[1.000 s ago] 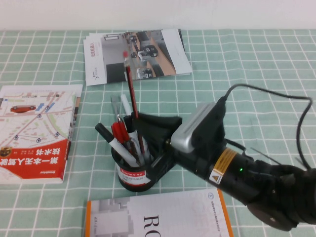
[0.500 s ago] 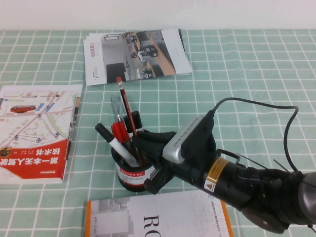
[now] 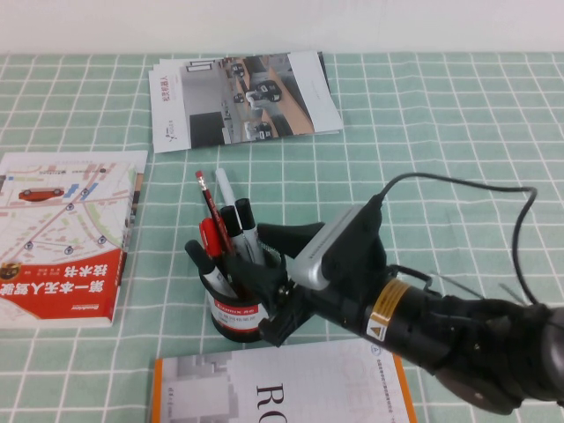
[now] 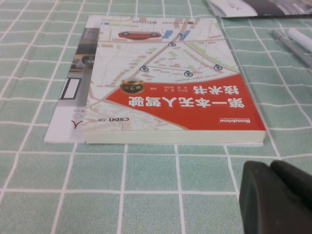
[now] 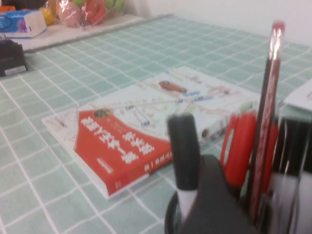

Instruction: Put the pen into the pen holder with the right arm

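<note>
The pen (image 3: pixel 210 207), thin and dark red with a red eraser tip, stands leaning in the black mesh pen holder (image 3: pixel 236 310) among markers. My right gripper (image 3: pixel 260 256) hovers right over the holder's rim, open, its fingers spread either side of the contents and off the pen. In the right wrist view the pen (image 5: pixel 268 97) rises free beside one black finger (image 5: pixel 209 195), just above the holder's rim (image 5: pixel 169 219). My left gripper (image 4: pixel 268 168) is out of the high view; its wrist view shows it shut, low over the green checked cloth near a red book (image 4: pixel 170 102).
The holder also carries a red-capped marker (image 3: pixel 211 236) and black-capped white markers (image 3: pixel 245 225). A red book (image 3: pixel 62 238) lies left, brochures (image 3: pixel 242 97) at the back, an orange-edged book (image 3: pixel 282 388) at the front. A black cable (image 3: pixel 520 220) loops over the right.
The pen went further down into the holder. My right gripper came down with it, then opened and let it go. The markers were nudged.
</note>
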Robot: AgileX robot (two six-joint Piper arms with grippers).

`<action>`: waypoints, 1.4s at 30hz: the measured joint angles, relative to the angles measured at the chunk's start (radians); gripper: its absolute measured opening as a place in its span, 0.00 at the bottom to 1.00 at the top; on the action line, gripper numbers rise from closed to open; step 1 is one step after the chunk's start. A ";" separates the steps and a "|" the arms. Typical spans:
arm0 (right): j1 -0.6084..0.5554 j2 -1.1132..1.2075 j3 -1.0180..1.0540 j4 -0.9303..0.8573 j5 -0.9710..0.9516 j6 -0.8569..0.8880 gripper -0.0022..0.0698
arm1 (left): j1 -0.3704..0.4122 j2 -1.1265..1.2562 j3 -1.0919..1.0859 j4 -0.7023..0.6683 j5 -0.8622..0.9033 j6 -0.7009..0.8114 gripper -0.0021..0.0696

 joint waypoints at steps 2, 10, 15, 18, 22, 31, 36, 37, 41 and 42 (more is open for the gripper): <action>0.000 -0.036 0.000 -0.004 0.036 0.000 0.53 | 0.000 0.000 0.000 0.000 0.000 0.000 0.02; 0.000 -0.295 0.001 -0.101 0.452 0.076 0.15 | 0.000 0.000 0.000 0.000 0.000 0.000 0.02; 0.000 -0.477 0.002 -0.170 0.700 0.200 0.03 | 0.000 0.000 0.000 0.000 0.000 0.000 0.02; 0.000 -0.580 0.002 -0.173 0.842 0.223 0.01 | 0.000 0.000 0.000 0.000 0.000 0.000 0.02; 0.000 -0.691 0.005 -0.141 1.039 0.228 0.01 | 0.000 0.000 0.000 0.000 0.000 0.000 0.02; 0.000 -0.809 0.005 -0.080 1.318 0.229 0.00 | 0.000 0.000 0.000 0.000 0.000 0.000 0.02; 0.000 -0.809 0.005 -0.120 1.336 0.229 0.00 | 0.000 0.000 0.000 0.000 0.000 0.000 0.02; 0.000 -0.809 0.005 -0.129 1.344 0.229 0.00 | 0.000 0.000 0.000 0.000 0.000 0.000 0.02; 0.000 -0.809 0.005 -0.147 1.359 0.229 0.00 | 0.000 0.000 0.000 0.000 0.000 0.000 0.02; 0.000 -0.810 0.007 -0.149 1.358 0.229 0.00 | 0.000 0.000 0.000 0.000 0.000 0.000 0.02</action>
